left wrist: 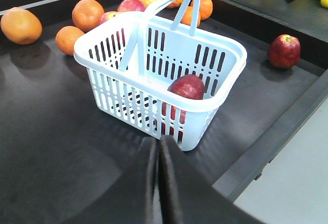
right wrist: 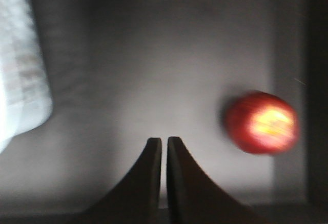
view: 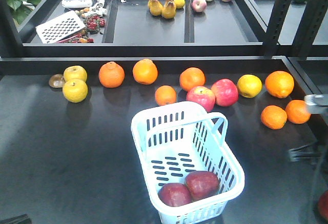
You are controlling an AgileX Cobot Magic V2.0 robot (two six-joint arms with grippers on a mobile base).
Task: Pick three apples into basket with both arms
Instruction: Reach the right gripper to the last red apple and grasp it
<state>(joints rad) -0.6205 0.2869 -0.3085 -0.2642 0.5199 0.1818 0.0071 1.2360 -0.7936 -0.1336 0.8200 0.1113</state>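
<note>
The pale blue-white basket (view: 154, 131) stands on the dark table near the front. Two dark red apples (view: 175, 194) (view: 202, 184) lie side by side in its near end. In the left wrist view one apple (left wrist: 187, 86) shows over the basket (left wrist: 128, 75) rim. A third apple (left wrist: 284, 51) sits on the table to the basket's right, and it also shows blurred in the right wrist view (right wrist: 262, 122). My left gripper (left wrist: 158, 142) is shut and empty, just short of the basket's near corner. My right gripper (right wrist: 164, 141) is shut and empty, to the left of that apple.
Oranges (view: 111, 74), yellow fruit (view: 75, 90) and brighter pink-red apples (view: 201, 98) lie in a row behind the basket. More oranges (view: 273, 117) sit at the right. A raised shelf (view: 148, 29) behind holds pears and other items. Part of the right arm (view: 315, 103) shows at the right edge.
</note>
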